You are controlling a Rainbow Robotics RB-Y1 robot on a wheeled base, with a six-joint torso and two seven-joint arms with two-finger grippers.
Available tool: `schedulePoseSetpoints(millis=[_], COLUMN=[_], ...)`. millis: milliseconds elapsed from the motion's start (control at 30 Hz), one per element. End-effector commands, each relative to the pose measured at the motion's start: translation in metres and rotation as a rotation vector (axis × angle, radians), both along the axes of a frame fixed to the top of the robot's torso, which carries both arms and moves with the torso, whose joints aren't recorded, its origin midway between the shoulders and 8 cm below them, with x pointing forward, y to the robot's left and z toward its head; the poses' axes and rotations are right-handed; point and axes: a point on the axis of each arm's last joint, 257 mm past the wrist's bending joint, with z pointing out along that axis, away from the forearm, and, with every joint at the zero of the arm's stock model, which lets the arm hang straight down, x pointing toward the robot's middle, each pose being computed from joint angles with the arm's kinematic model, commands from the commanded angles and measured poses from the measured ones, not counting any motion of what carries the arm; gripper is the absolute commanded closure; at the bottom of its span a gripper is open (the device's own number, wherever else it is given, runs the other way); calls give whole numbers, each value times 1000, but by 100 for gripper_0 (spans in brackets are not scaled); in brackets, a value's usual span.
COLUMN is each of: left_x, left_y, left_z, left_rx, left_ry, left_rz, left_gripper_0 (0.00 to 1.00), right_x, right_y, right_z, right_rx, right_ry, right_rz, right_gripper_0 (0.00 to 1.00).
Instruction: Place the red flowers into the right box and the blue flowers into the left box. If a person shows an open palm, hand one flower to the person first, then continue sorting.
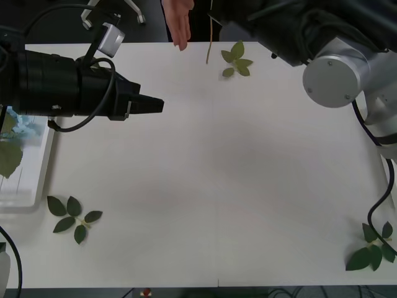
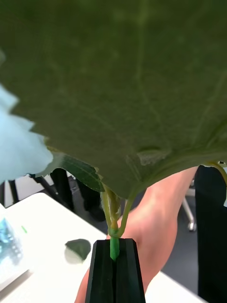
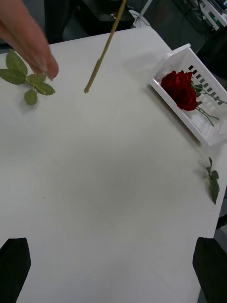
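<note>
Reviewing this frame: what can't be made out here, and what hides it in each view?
- Held flower: the right wrist view shows the right claw shut on its stem, but a leaf covers the bloom, so its colour is unclear.
- Right claw: in the front view, the arm's elbow and the edge hide it.
- Person's hand: cut by the top edge; palm pose uncertain.
- Left box: cut by the left edge, behind the open left claw.

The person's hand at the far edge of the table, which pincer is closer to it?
Right. The right pincer, shut on a green stem, is just beside the hand. The left pincer, open, hangs over the table's left side, farther off.
</note>
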Motion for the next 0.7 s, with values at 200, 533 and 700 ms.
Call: schedulePoseSetpoints(millis=[200, 533, 700], left_x=[-4, -4, -5], left_y=[3, 3, 3], left_z=[6, 6, 6], left_rx=[-5, -6, -8], left_ry=[-32, -33, -31], left_rz=[-6, -6, -7], left_gripper_0=[0, 0, 0], right_x=[8, 3, 3], right_y=[17, 33, 32], right_z=[37, 49, 50], right_rx=[-75, -77, -82], right_ry=[-153, -189, -196], right_rz=[-29, -15, -18], right_gripper_0=[100, 100, 100])
